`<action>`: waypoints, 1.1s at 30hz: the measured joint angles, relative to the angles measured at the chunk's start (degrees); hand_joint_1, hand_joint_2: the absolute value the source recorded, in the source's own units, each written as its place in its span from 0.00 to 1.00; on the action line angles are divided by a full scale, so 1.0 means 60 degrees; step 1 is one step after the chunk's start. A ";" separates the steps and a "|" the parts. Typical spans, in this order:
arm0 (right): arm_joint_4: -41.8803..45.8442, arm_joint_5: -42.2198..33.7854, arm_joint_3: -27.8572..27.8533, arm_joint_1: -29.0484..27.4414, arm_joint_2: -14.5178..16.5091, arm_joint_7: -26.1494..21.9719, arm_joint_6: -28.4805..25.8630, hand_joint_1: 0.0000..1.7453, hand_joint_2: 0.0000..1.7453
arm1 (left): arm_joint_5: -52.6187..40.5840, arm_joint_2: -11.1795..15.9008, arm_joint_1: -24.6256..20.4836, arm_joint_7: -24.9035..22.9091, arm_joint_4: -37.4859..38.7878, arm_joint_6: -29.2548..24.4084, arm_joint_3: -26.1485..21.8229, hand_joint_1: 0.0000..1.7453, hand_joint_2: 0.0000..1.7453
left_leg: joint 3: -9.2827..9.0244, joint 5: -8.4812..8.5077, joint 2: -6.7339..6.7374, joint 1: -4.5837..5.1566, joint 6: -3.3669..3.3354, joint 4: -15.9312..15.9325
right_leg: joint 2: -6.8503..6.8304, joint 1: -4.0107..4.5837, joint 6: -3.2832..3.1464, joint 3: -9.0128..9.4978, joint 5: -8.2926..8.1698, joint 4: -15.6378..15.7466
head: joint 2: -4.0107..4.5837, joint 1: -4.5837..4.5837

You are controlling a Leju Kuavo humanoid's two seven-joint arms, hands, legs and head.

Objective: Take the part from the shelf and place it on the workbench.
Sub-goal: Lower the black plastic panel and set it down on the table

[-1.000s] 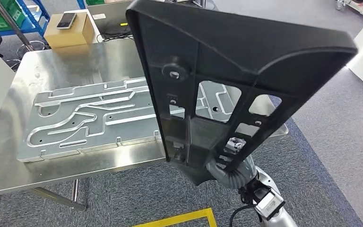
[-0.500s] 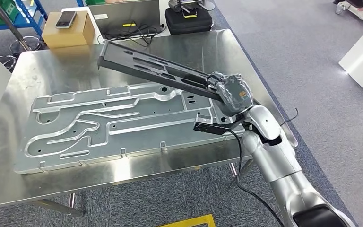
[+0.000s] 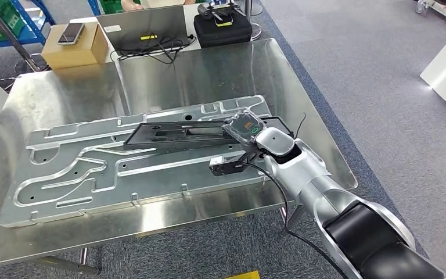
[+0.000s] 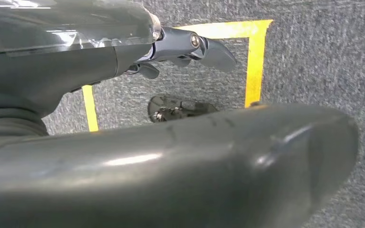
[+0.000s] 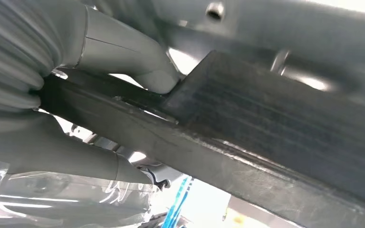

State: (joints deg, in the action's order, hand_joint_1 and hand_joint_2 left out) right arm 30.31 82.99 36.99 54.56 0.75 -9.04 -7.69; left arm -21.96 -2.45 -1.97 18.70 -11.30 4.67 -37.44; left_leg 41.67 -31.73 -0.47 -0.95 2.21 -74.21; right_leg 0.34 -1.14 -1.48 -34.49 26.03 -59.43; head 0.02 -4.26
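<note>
The right hand point(image 3: 243, 129) grips one end of the black part point(image 3: 177, 132), which lies low and flat across the metal plate point(image 3: 93, 168) on the workbench point(image 3: 209, 70), apparently for release.

A brown cardboard box point(image 3: 75, 49) topped by a phone point(image 3: 70, 34) is seen at eleven o'clock, a grey laptop point(image 3: 142, 26) at twelve, and a black case point(image 3: 222, 29) just beside it.
</note>
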 joint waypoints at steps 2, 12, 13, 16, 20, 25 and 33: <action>-0.0351 -0.0017 0.0130 0.0038 0.0110 0.0067 -0.0030 0.00 0.00 | -0.0008 0.0000 0.0028 0.0044 0.0000 0.0053 -0.0011 0.00 1.00 | -0.0025 0.0337 0.0004 0.0001 -0.0032 0.0192 | 0.0016 0.0026 -0.0001 0.0098 0.0051 0.0000 | 0.0000 0.0001; -0.1157 -0.0378 0.0311 0.0210 0.0320 0.0162 -0.0796 0.00 0.00 | -0.0198 0.0001 -0.0028 -0.0025 0.0000 -0.0291 -0.0041 0.00 0.00 | -0.1263 0.1303 0.0060 0.0027 -0.0483 0.2763 | 0.0026 0.0078 0.0410 -0.0008 0.0540 -0.0551 | 0.0000 0.0003; -0.1178 -0.0495 0.0302 0.0171 0.0330 0.0112 -0.1000 0.00 0.00 | -0.0212 -0.0001 -0.0036 -0.0021 0.0000 -0.0334 -0.0062 0.00 0.00 | -0.1268 0.1315 0.0063 0.0025 -0.0512 0.2788 | 0.0014 0.0062 0.0425 -0.0291 0.0837 -0.1135 | 0.0000 0.0004; -0.1153 -0.1057 0.0207 -0.0039 0.0372 -0.0306 -0.1719 0.00 0.00 | -0.0231 0.0000 -0.0043 -0.0019 0.0000 -0.0420 -0.0161 0.00 0.00 | -0.1263 0.1293 0.0044 0.0031 -0.0546 0.2776 | 0.0002 0.0051 0.0460 -0.1049 0.1242 -0.2519 | 0.0000 0.0004; -0.0534 -0.2359 -0.0147 -0.0324 0.0413 -0.1482 -0.2251 0.00 0.00 | -0.0322 -0.0010 -0.0032 -0.0040 0.0000 -0.0460 -0.0194 0.00 0.00 | -0.1291 0.1175 0.0017 0.0050 -0.0439 0.2666 | -0.0002 0.0074 0.0367 -0.0343 0.0050 -0.0609 | 0.0000 0.0004; 0.1590 -0.5176 -0.0767 -0.1272 0.0203 -0.3100 -0.1780 0.00 0.00 | -0.0461 -0.0008 -0.0017 -0.0029 0.0000 -0.0387 -0.0208 0.00 0.00 | -0.1251 0.1070 0.0009 0.0066 -0.0206 0.2592 | -0.0008 0.0120 0.0139 -0.0073 -0.0089 0.0062 | 0.0000 0.0003; 0.6019 -0.9261 -0.1580 -0.3519 -0.0885 -0.4350 -0.2018 0.00 0.00 | -0.0504 -0.0018 0.0065 -0.0069 0.0000 -0.0345 -0.0387 0.00 0.00 | -0.0209 0.0411 0.0031 0.0017 -0.0059 0.0453 | -0.0057 0.0081 -0.0003 0.0155 0.0031 0.0129 | 0.0000 0.0000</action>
State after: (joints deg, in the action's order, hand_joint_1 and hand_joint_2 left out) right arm 66.42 27.42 27.51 33.45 -4.56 -35.15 -19.80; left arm -24.98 -2.56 -1.58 18.28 -11.30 2.60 -39.76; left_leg 40.41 -29.26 -0.28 -0.85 1.86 -71.49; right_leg -0.01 -0.65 -1.50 -33.56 26.22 -58.66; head 0.02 -4.26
